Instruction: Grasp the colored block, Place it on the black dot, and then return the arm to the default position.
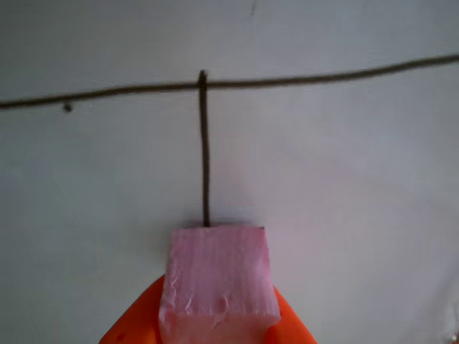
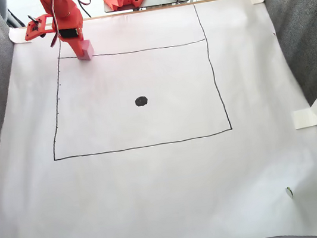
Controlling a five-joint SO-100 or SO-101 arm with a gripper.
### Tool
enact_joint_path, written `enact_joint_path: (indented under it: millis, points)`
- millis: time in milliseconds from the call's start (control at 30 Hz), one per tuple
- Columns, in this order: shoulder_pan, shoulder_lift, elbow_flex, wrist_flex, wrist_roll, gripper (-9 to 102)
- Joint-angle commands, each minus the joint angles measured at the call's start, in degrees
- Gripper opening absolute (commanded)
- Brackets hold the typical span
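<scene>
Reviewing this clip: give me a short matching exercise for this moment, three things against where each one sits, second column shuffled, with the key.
Things:
1. pink block
2. black dot
3. gripper

Places:
A. near the middle of the drawn rectangle in the fixed view
B. at the bottom edge of the other view, orange fingers either side of the block
C. at the rectangle's far left corner in the fixed view

Pairs: 1-C, 2-A, 3-B

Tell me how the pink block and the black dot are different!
The block is a pale pink cube that stands up from the paper; the dot is a flat black round blot drawn on it. The block sits at the far left corner of the drawn square, between the fingers of the orange gripper; the dot lies alone near the square's middle, untouched. The block looks bigger than the dot. Both are on the white paper.
</scene>
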Motion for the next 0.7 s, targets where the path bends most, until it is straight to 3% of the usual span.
enact_joint_path:
  millis: [0,333,667]
  points:
    - [-3.6,4.4,-1.1,1.8,3.1,0]
    - [-19.2,4.0,-14.5,10.4,20.0,0]
    - [-28.2,-8.7,-37.5,22.1,32.8,0]
